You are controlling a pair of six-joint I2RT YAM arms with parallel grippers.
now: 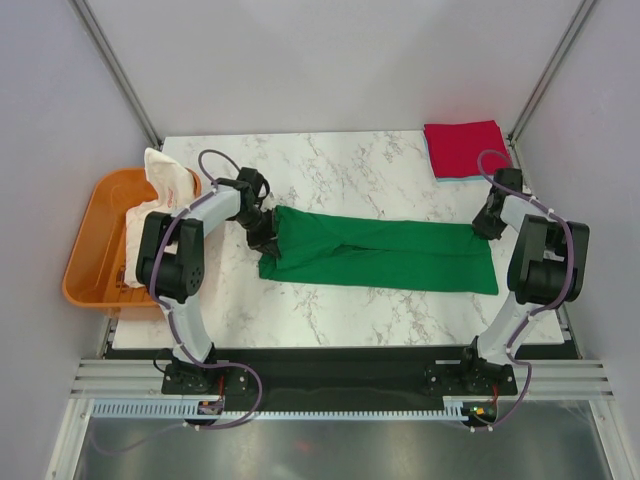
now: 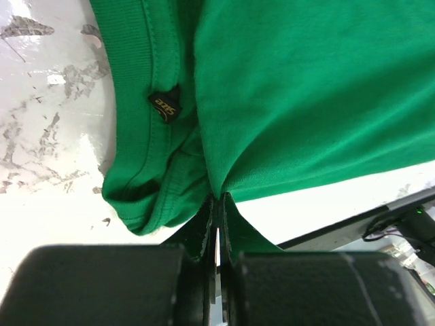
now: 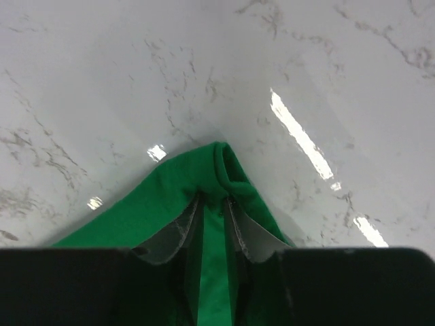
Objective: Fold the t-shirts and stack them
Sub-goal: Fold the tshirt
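The bright green t-shirt (image 1: pixel 380 255) lies across the middle of the table as a long, narrow folded strip. My left gripper (image 1: pixel 263 238) is at its left, collar end and is shut on a pinch of the green cloth (image 2: pixel 306 102) beside the neck label (image 2: pixel 165 106); the jaws (image 2: pixel 219 197) are pressed together. My right gripper (image 1: pixel 487 228) is at the strip's far right corner. Its fingers (image 3: pixel 212 198) are slightly apart over the green corner (image 3: pixel 156 204), which is bunched up in a ridge between them. A folded red t-shirt (image 1: pixel 462 148) rests on a pale blue one (image 1: pixel 472 178) at the back right.
An orange plastic tub (image 1: pixel 95 240) stands off the table's left edge, with a white t-shirt (image 1: pixel 165 178) draped over its rim. Bare marble (image 1: pixel 340 160) lies behind the green strip, and a narrower band lies in front of it. Grey walls enclose the back and sides.
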